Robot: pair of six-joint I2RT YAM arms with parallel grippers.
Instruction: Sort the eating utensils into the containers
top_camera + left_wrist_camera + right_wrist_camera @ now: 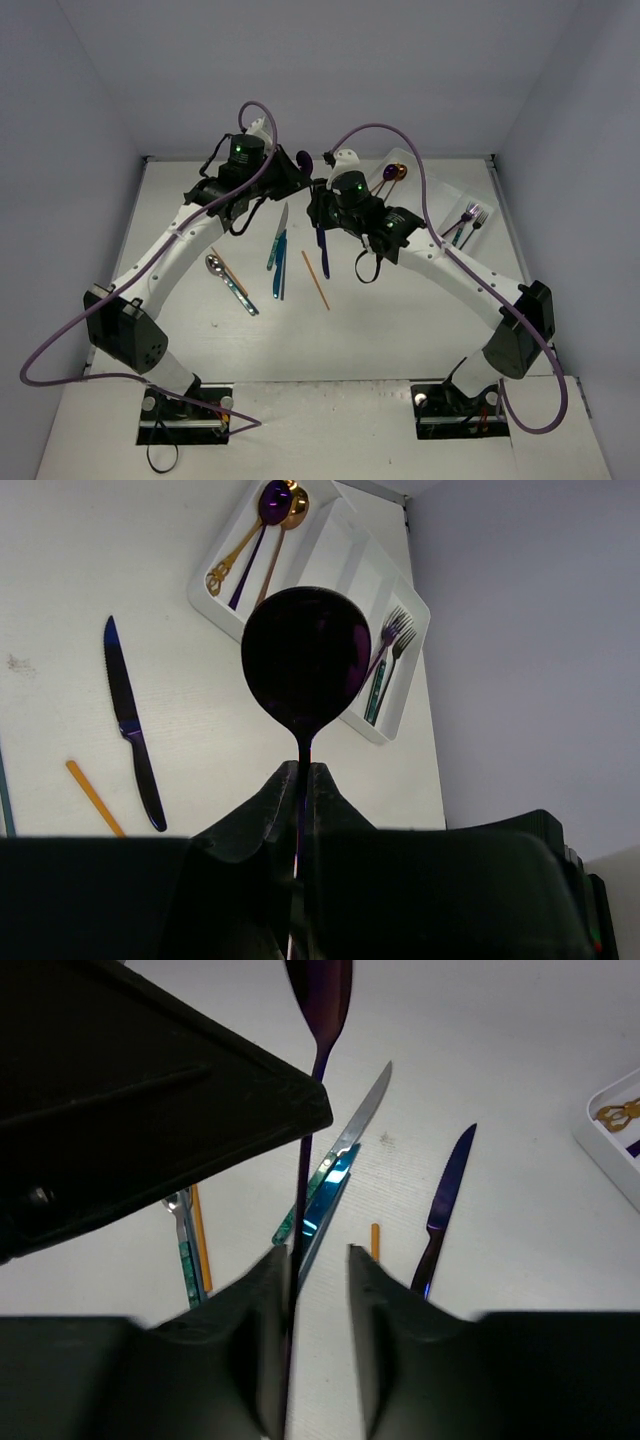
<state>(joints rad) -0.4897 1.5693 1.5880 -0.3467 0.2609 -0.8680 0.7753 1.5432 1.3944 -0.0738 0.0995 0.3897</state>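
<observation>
My left gripper (292, 178) (303, 770) is shut on the thin handle of a dark purple spoon (304, 160) (305, 660) and holds it above the table. My right gripper (320, 195) (318, 1255) is open around the same spoon's handle (320, 1050), which lies against its left finger. The white tray (450, 205) (350, 560) at the far right holds a gold spoon (292, 505), a purple spoon (272, 495) and forks (470, 220) (390, 640). On the table lie a purple-blue knife (322, 245) (445, 1195), a silver knife (283, 222) (360, 1115), teal and blue pieces (277, 265) (325, 1195) and an orange chopstick (315, 280).
A silver spoon with a teal handle (228, 278) (185, 1250) and a second orange chopstick (222, 262) (200, 1240) lie left of centre. The two arms meet at the back middle. Grey walls close in the table on three sides.
</observation>
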